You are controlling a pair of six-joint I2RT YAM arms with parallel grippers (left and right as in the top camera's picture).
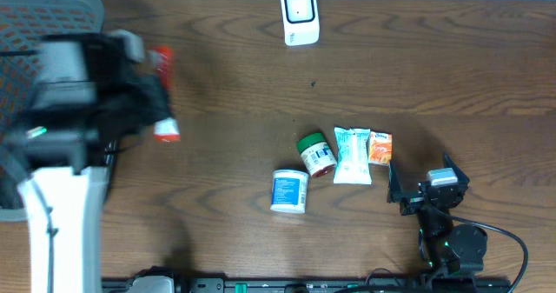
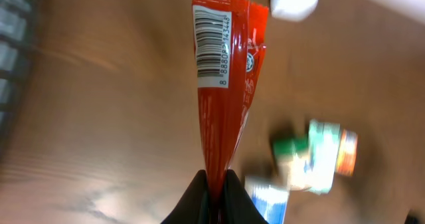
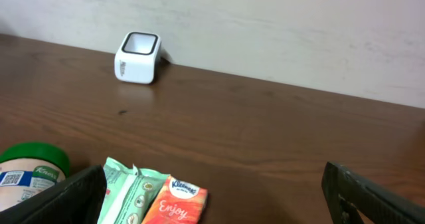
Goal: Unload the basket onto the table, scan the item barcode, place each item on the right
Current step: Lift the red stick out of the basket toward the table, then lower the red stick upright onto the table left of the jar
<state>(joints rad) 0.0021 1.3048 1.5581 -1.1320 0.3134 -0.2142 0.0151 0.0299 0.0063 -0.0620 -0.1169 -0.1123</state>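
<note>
Holding the red sachet (image 2: 222, 84) pinched by one end, the left gripper (image 2: 214, 184) is clenched on it above the left side of the table (image 1: 226, 84). The barcode (image 2: 211, 44) shows on the sachet's free end. The right gripper (image 3: 216, 196) hangs released at the near right, just beside the tissue packs (image 1: 354, 154). The step in hand looks like carrying the sachet from the basket to the table. Next, the sachet must go right and down onto the table, to be let go and gripped anew.
</note>
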